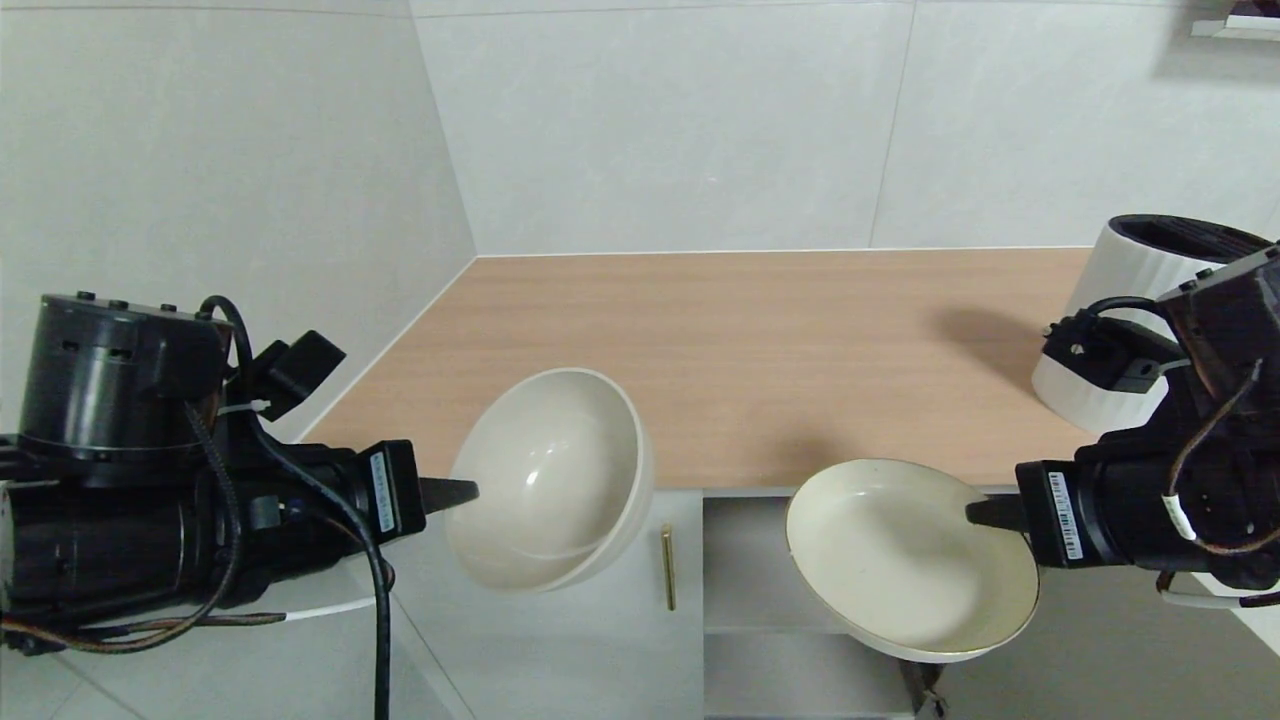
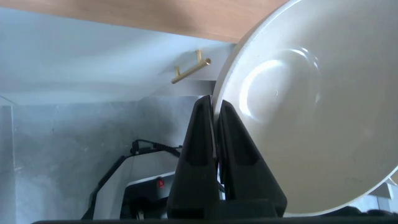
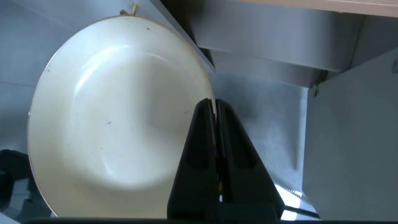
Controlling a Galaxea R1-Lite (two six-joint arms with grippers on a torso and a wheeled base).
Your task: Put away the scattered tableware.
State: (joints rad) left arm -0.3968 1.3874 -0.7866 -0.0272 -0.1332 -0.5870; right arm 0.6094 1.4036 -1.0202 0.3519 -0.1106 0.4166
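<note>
Bowl (image 1: 545,480): rim pinched tight in left tool (image 1: 462,492), body ahead of it. Plate (image 1: 910,555): same, right tool (image 1: 985,512); thin rims likely suit edge grip.

Pretty bright and even overall — soft light, nothing harsh. The pale wall (image 1: 650,120) has no hot spots. On the table (image 1: 760,330) a soft-edged shadow falls just left of the white container (image 1: 1120,300) at the far right, so the light looks to come from above and right. There's a fainter shadow at the near edge by the plate (image 1: 910,555). The bowl (image 1: 550,480) has a small highlight inside, and in the left wrist view it's a bright curved glare patch. Under the table it's dimmer — the left tool (image 2: 215,106) and right tool (image 3: 214,109) look near-black.
</note>
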